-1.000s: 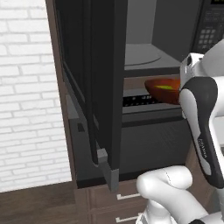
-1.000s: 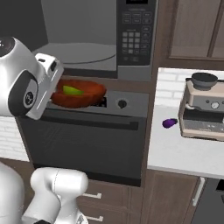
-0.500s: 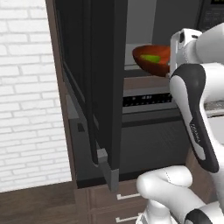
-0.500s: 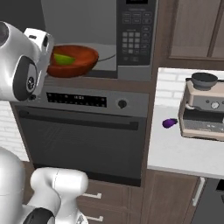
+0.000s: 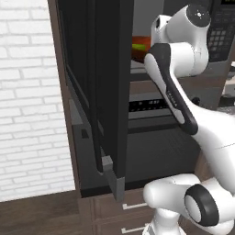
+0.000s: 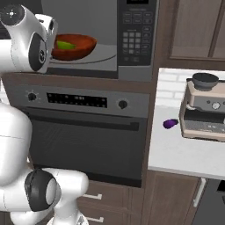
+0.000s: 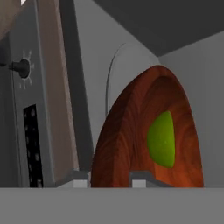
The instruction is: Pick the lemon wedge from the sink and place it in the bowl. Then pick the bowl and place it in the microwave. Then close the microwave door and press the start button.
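The reddish-brown bowl [image 6: 74, 46] is inside the open microwave [image 6: 132, 66], over its grey turntable [image 6: 103, 53]. The yellow-green lemon wedge [image 6: 66, 45] lies in it. In the hand view my gripper [image 7: 111, 179] is shut on the near rim of the bowl [image 7: 140, 131], one fingertip on each side of the wall, with the lemon wedge [image 7: 162, 140] just beyond. In the left base view, the microwave door [image 5: 108, 92] stands swung wide open to the left of the arm, and a sliver of the bowl [image 5: 140, 46] shows behind the wrist. The keypad [image 6: 136, 39] is on the microwave's right.
Below the microwave is a knobbed oven [image 6: 88, 132] with a display strip. To the right a white counter [image 6: 176, 154] carries a coffee machine [image 6: 204, 105] and a small purple item [image 6: 170, 124]. The open door's edge sits close to my forearm.
The arm has risen and reached forward, carrying the bowl with the lemon wedge from in front of the oven panel up into the microwave cavity. The grip is unchanged.
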